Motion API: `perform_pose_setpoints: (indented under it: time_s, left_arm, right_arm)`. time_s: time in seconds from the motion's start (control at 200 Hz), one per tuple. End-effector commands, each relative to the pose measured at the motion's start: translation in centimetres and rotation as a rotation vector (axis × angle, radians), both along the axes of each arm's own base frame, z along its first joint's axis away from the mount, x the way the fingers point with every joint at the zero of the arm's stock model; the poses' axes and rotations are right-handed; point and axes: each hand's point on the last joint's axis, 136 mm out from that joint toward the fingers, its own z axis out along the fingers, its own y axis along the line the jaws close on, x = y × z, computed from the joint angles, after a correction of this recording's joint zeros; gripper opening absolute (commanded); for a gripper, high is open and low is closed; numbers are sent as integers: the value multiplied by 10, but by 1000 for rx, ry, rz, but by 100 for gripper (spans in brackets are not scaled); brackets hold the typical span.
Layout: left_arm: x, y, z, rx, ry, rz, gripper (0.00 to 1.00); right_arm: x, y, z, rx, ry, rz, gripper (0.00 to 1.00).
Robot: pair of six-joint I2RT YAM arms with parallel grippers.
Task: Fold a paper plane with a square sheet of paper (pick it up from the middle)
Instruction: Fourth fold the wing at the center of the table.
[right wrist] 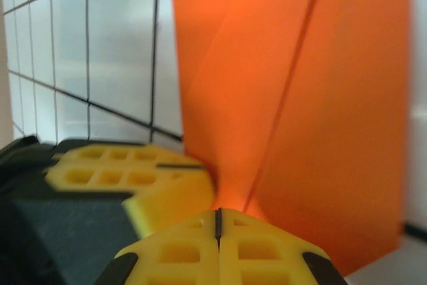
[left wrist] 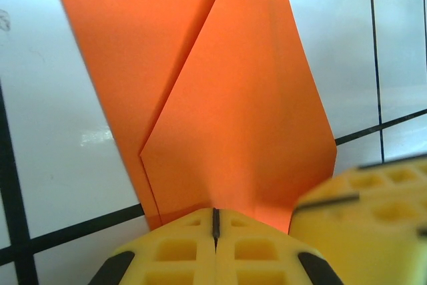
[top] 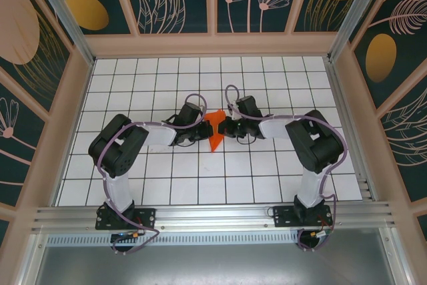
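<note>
The orange sheet of paper (top: 214, 131) is folded into a narrow pointed shape and held at the table's middle, its tip toward the near side. My left gripper (top: 204, 125) is shut on its left side and my right gripper (top: 227, 127) is shut on its right side. In the left wrist view the sheet of paper (left wrist: 227, 98) shows a diagonal flap, and the left gripper (left wrist: 215, 221) pinches its near edge, with the right gripper's fingers (left wrist: 373, 211) close by. Seen from the right wrist, the paper (right wrist: 300, 111) rises from the shut right gripper (right wrist: 218, 221), beside the left fingers (right wrist: 127, 168).
A white tiled table (top: 167, 178) with black grid lines lies under both arms. Wooden-framed walls (top: 77, 85) with dark floral prints close in the left, back and right. A metal rail (top: 213, 215) runs along the near edge.
</note>
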Motion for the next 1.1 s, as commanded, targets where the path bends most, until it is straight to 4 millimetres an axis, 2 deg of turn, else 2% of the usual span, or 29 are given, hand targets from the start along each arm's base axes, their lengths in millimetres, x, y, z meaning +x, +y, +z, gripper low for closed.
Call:
perform_pose_setpoints:
  time_s: [0.0,0.35,0.495,0.661,0.871,1.091]
  left_arm:
    - [-10,15,-21,47,59,33,0]
    - [-11,14,-22,40,66,36,0]
    - [-12,15,-23,41,65,37,0]
    - [-12,15,-22,40,64,40,0]
    - [-12,15,-22,36,70,43,0]
    - [-12,14,-23,34,77,45,0]
  right_arm:
    - [-15,15,15,53,-13,26,4]
    - [-40,29,-1,30,34,62,3]
    - [-42,16,-1,-5,16,4,3]
    - [-36,4,10,-26,-34,-54,3]
    - [-39,13,20,38,-36,-35,3]
    - [-44,29,15,45,-24,8,4]
